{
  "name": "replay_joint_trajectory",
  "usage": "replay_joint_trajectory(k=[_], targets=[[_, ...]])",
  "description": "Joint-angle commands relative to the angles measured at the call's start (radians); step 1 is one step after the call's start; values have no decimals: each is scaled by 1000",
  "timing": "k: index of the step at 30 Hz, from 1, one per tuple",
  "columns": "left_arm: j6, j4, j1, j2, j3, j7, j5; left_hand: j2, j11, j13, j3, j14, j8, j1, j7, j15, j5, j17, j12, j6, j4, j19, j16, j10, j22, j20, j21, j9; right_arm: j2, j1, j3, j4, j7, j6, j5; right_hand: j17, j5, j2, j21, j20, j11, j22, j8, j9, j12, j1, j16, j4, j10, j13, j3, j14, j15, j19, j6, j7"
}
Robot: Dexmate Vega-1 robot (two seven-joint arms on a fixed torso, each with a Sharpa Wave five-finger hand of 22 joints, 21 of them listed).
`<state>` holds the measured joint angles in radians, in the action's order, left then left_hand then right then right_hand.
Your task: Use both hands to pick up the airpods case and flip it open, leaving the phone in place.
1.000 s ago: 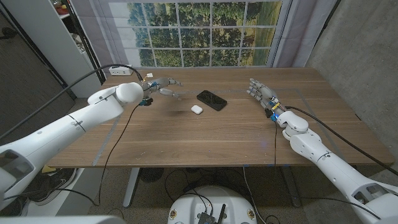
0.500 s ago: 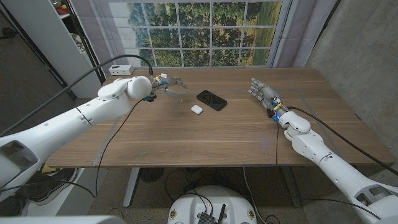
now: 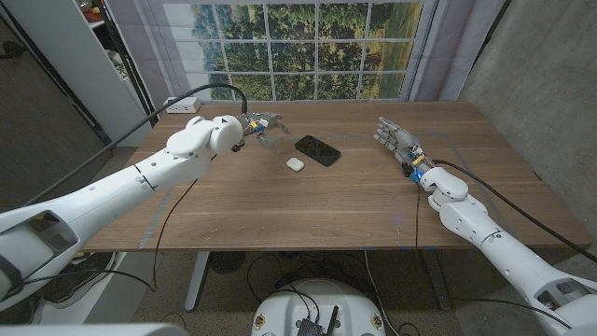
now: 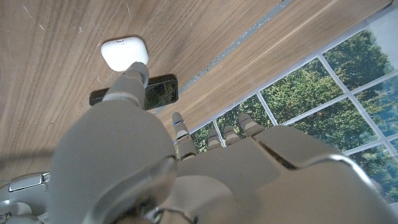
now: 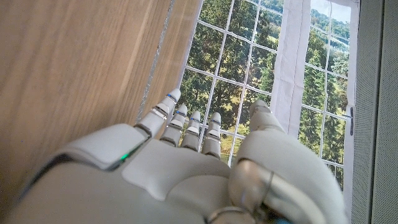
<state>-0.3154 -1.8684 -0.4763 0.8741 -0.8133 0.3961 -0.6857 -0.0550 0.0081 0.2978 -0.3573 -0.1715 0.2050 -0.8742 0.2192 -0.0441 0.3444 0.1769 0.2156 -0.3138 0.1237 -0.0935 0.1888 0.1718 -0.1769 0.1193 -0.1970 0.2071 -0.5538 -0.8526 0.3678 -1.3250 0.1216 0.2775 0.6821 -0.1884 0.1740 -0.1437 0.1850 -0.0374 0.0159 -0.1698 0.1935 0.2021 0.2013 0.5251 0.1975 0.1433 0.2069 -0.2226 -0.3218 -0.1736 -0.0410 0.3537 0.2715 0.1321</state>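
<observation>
- airpods case (image 3: 295, 163) lies on table (image 3: 308, 201), just beside phone (image 3: 317, 149), on its near-left side.
- left hand (image 3: 264, 128) nearer, fingers apart, holds nothing; case is right of it.
- right hand (image 3: 396, 140) well apart, fingers spread, empty.

Wooden tabletop (image 3: 308, 201) with warm brown grain, running wide under both hands. Behind the left hand (image 3: 264, 126), out at the tabletop's far corner, sits a white power strip (image 3: 183, 105). Straight past the fingertips stands a gridded window (image 3: 308, 47), white bars over green trees. A pale curtain (image 5: 292, 62) hangs beside it, beyond the right hand (image 3: 396, 140). Outward of that hand is a grey concrete wall (image 3: 532, 65). A thin grey strip (image 4: 230, 53) crosses the tabletop near the window.
</observation>
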Motion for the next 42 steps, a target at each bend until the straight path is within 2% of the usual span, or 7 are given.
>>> replay_joint_trajectory(k=[1, 8, 14, 17, 20, 37, 42], targets=[[88, 61, -31, -47, 11, -47, -68, 0, -12, -1, 10, -92, 9, -10, -1, 13, 7, 1, 14, -20, -1, 14, 6, -1, -2, -3, -6, 1, 0, -22, -13, -5, -4, 10, 14, -2, 6, -1, 6, -3, -3, -4, 4, 3, 3, 8, 4, -2, 4, -1, -1, -2, -58, 2, -3, -2], [91, 76, -38, -69, 10, -36, -90, 2, -17, -6, 21, -87, 22, -13, -4, 16, 6, 1, 18, -58, -4, 18, 4, -7, -2, -6, -6, 4, -2, -38, -22, -9, -6, 19, 23, -2, 6, 0, 6, -5, -3, -4, 4, 3, 4, 8, 5, -2, 6, 0, 0, -3, -59, 2, -3, -1], [87, 91, -36, -84, 5, -22, -110, 13, -16, -13, 37, -79, 56, -20, -19, 19, 4, 1, 21, -144, -9, 22, 1, -13, -2, -5, -5, 17, -5, -48, -28, -12, -7, 21, 30, -2, 6, 0, 7, -4, -3, -4, 4, 3, 4, 8, 5, -2, 6, 0, 0, -2, -58, 1, -4, -1], [86, 103, -34, -93, 3, -19, -116, 14, -16, -14, 41, -77, 57, -20, -18, 20, 4, 1, 22, -147, -10, 24, 1, -14, -2, -6, -5, 20, -7, -52, -29, -14, -8, 18, 32, -2, 6, 0, 7, -5, -3, -4, 4, 3, 5, 8, 6, -2, 7, 0, 1, -3, -57, 1, -4, -1], [85, 119, -28, -104, -2, -16, -121, 16, -19, -18, 50, -71, 67, -21, -39, 20, 3, 1, 26, -171, -12, 27, 1, -23, -2, -5, -5, 26, -8, -55, -31, -15, -9, 15, 36, -2, 6, 0, 7, -5, -2, -4, 4, 3, 4, 8, 6, -2, 5, 0, 1, -3, -57, 1, -4, -1], [124, 215, 3, -150, -30, -29, -78, 21, -22, -25, 72, -66, 39, -30, -24, 26, 0, 1, 29, -106, -14, 37, -1, -30, -2, -10, -5, 38, -3, -59, -38, -6, -12, 24, 41, -2, 6, 1, 7, -6, -5, -4, 5, 3, 6, 9, 6, -1, 8, 0, 2, -3, -58, 0, -6, -1], [131, 231, 12, -160, -40, -28, -68, 22, -18, -28, 85, -70, 17, -36, -17, 26, -1, 1, 27, -55, -14, 37, -3, -21, -3, -11, -4, 40, -2, -63, -42, -5, -11, 28, 45, -2, 7, 0, 8, -6, -5, -4, 5, 3, 6, 9, 7, -1, 9, 0, 2, -4, -57, 0, -5, -1]])
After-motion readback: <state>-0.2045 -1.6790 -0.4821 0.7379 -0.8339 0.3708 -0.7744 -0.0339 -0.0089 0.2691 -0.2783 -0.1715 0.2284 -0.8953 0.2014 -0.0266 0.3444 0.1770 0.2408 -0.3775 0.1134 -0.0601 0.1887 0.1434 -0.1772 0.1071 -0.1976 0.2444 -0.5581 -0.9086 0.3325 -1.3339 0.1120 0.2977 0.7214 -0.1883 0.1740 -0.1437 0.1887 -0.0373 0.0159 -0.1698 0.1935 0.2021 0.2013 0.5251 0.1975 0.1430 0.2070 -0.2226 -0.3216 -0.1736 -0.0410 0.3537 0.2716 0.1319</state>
